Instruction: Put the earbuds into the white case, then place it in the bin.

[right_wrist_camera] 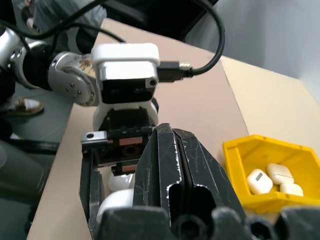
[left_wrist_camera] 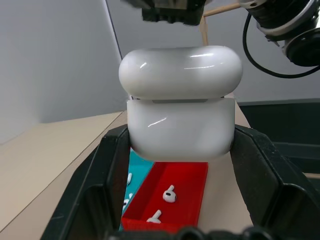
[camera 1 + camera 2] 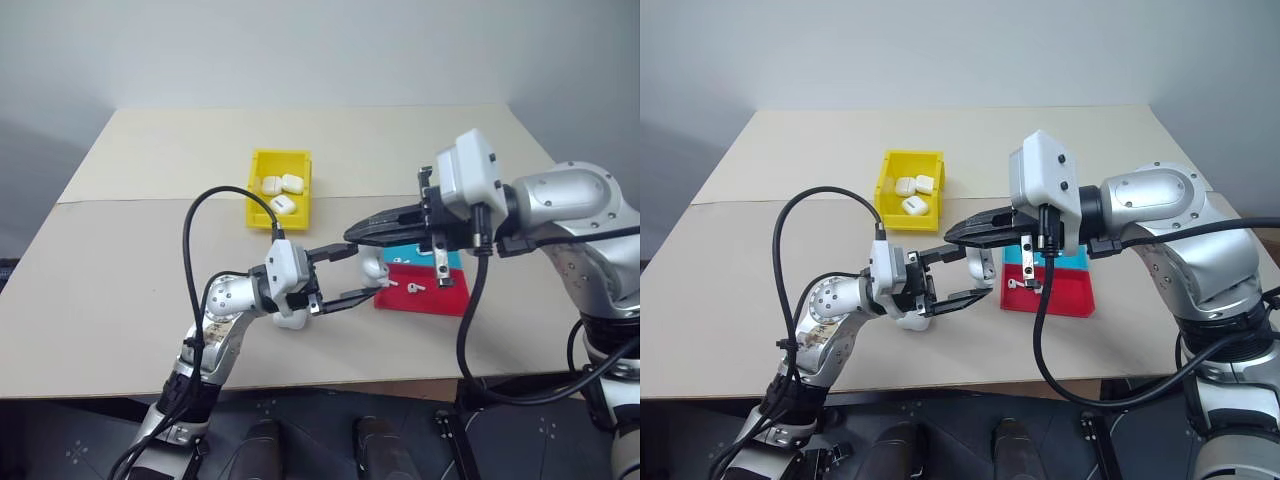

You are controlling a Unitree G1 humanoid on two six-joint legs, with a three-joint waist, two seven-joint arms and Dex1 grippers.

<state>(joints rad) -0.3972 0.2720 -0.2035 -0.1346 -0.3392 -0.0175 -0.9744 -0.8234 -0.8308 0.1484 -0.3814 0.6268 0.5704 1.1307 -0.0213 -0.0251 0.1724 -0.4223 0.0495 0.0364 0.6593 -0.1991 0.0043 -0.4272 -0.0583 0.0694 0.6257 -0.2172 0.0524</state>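
The white case (image 2: 180, 102) sits clamped between the left gripper (image 3: 340, 275) fingers, held above the table (image 3: 120, 300) just beside the red tray (image 3: 440, 298). The left wrist view shows its lid wide open — and two earbuds (image 2: 169, 194) lying in that tray. The right gripper (image 3: 352, 233), pressed together, hovers just above. Behind, the yellow bin (image 3: 262, 212) holds three cases.

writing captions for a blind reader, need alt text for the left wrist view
The left gripper clamps a glossy white case between its two black fingers, lid wide open. Beneath it, a red tray holds two loose white earbuds, beside a teal tray on the tan table.
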